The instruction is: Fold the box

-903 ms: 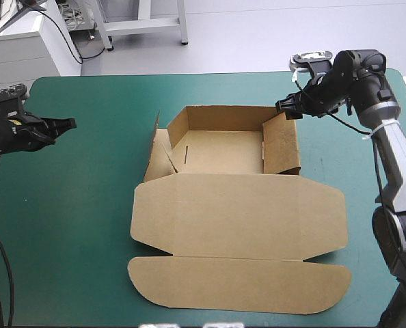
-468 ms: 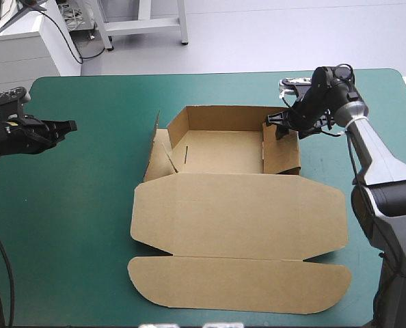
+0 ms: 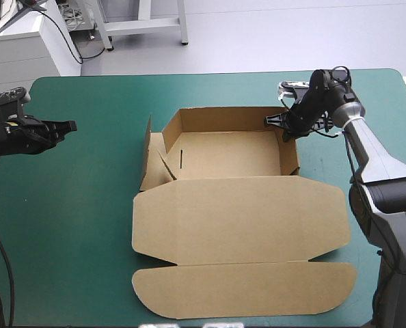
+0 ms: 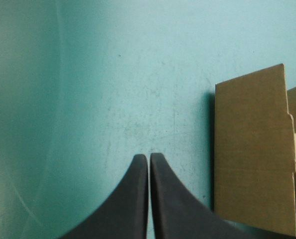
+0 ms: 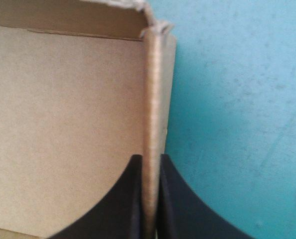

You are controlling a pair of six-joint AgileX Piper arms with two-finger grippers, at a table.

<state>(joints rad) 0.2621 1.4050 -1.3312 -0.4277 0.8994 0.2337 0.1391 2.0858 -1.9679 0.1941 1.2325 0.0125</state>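
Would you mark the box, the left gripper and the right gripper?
box (image 3: 237,219): high view, flat lid.
left gripper (image 4: 148,158): left wrist view, between fingertips.
right gripper (image 5: 150,159): right wrist view, between fingertips.

Bright, even light falls from above on the teal-green-covered worktop, with no hard glare. The brown board box throws only thin, soft shadows along its edges, and its raised walls lightly shade the tray floor. In the left wrist view a narrow dark shadow lies beside the box's upright side flap. The cover is palest ahead of the left gripper.
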